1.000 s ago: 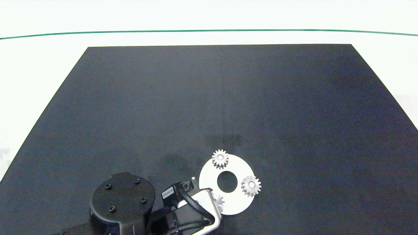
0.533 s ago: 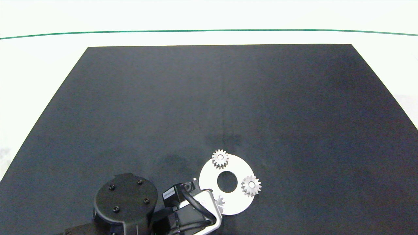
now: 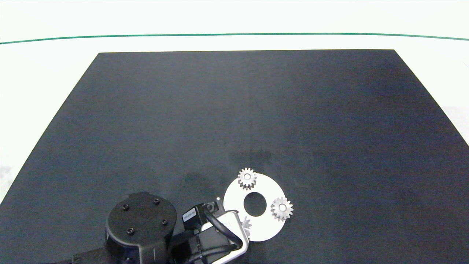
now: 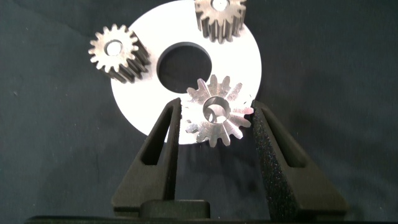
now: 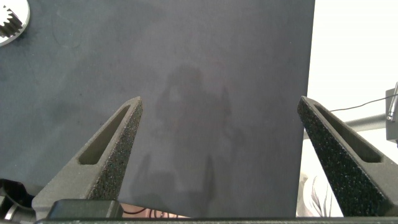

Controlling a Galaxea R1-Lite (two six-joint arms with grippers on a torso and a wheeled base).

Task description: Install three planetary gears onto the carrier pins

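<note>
The third planetary gear (image 4: 217, 112), a small silver-grey metal spur gear with pointed teeth and a round bore, sits tilted between the left gripper (image 4: 217, 121)'s two fingers, over the near edge of the white disc (image 4: 146, 109). The fingers (image 4: 166, 134) are narrowed onto its teeth on both sides; through the bore something pale shows, but whether that is a pin cannot be told. In the head view only a few teeth of this gear (image 3: 246, 223) peek out from under the wrist.

The other two gears lie flat on their carrier pins: one (image 3: 247, 178) at the far rim of the disc (image 3: 269, 223), one (image 3: 281, 208) at its right rim, each overhanging the edge slightly, with a light-grey pin end (image 4: 114, 46) filling the centre hole. The disc is flat, smooth, matte white, ring-shaped with a large round hole in the middle.

The left arm (image 3: 141, 229) reaches in low from the bottom left, its round black joint cap with four screws uppermost, wrist angled towards the disc.

The right gripper (image 5: 217, 149) hangs with its fingers spread wide over the bare black mat (image 3: 256, 110), near the mat's edge. Its fingers are dark grey wedges faced with grainy foam pads (image 5: 121, 152).
</note>
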